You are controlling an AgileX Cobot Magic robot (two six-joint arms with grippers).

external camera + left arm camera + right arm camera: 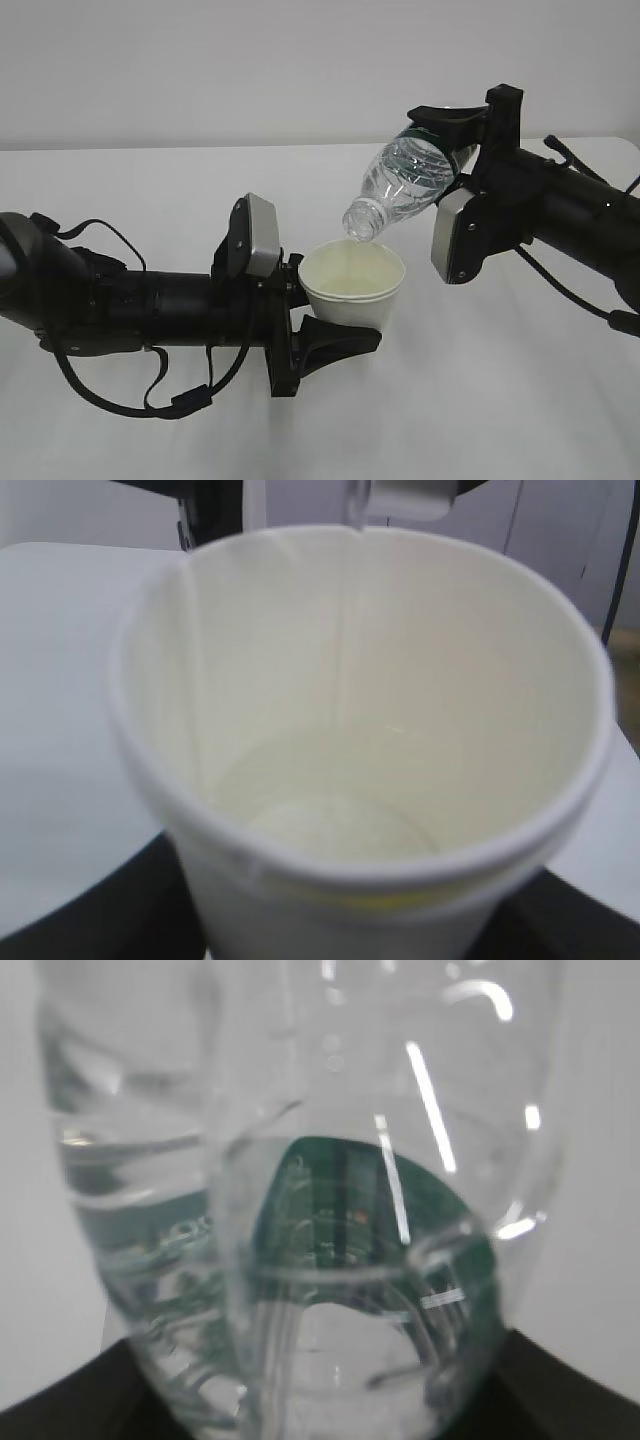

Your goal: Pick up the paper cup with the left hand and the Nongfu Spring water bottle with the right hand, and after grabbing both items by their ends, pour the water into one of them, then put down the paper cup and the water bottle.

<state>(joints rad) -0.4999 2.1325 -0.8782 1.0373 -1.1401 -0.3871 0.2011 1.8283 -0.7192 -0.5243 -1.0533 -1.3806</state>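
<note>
On the left of the exterior view the left hand (335, 345) reaches in from the left edge, its arm lying nearly level above the white bench (480, 400), and its black fingers are closed around the lower part of the paper cup (354, 285). The cup stands upright, long axis vertical, mouth facing up, held clear of the bench top just past the end of the gripper and roughly over the middle of the bench. The grey-silver box module (258, 238) sits on the wrist just left of the cup's rim. In the left wrist view the cup (400, 780) fills the frame, seen from above into its cream inside, where a shallow pool of water (330, 825) lies at the bottom. To the right, the Nongfu Spring water bottle (405, 185) is tilted steeply, its long axis running from upper right to lower left, with the open neck pointing down and left, directly above the cup's far rim and just short of touching it. The right hand (465, 140) comes in from the right edge and clamps the bottle at its base end, so the bottle juts out leftward and downward from the gripper. The right wrist view looks along the bottle (300, 1210), clear ribs and green label in view, water inside it.
</note>
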